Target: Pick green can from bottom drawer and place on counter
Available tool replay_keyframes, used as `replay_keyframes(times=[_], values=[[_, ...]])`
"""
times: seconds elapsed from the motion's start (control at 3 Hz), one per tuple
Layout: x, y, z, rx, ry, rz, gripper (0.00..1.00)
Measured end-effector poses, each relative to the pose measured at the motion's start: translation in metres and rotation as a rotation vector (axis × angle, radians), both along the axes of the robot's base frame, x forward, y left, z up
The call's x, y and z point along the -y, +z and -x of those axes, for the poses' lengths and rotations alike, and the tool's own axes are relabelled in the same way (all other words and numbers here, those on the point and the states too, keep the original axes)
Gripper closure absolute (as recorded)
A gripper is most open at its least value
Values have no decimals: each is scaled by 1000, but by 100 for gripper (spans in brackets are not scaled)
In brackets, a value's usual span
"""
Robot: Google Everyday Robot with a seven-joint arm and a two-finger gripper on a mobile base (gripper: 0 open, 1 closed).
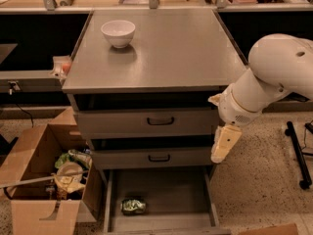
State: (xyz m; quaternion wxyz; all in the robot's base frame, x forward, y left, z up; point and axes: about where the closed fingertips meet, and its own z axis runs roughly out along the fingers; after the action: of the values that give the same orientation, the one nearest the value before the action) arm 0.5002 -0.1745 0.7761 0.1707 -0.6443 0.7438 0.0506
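Observation:
The green can (133, 205) lies on its side on the floor of the open bottom drawer (168, 192), near its front left. The counter (161, 53) is the flat grey top of the cabinet. My gripper (222, 148) hangs pointing down from the white arm (274, 77), at the right edge of the cabinet and level with the middle drawer. It is above and to the right of the can, well apart from it, and holds nothing.
A white bowl (118, 32) stands at the back left of the counter. The two upper drawers (149, 121) with black handles are closed. An open cardboard box (36, 180) full of trash sits on the floor at the left. A black stand (298, 155) is at the right.

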Motion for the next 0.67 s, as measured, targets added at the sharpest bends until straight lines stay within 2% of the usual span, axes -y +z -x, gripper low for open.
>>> replay_keyframes(times=[0.67], values=[[-45, -136, 40, -106, 100, -49, 0]])
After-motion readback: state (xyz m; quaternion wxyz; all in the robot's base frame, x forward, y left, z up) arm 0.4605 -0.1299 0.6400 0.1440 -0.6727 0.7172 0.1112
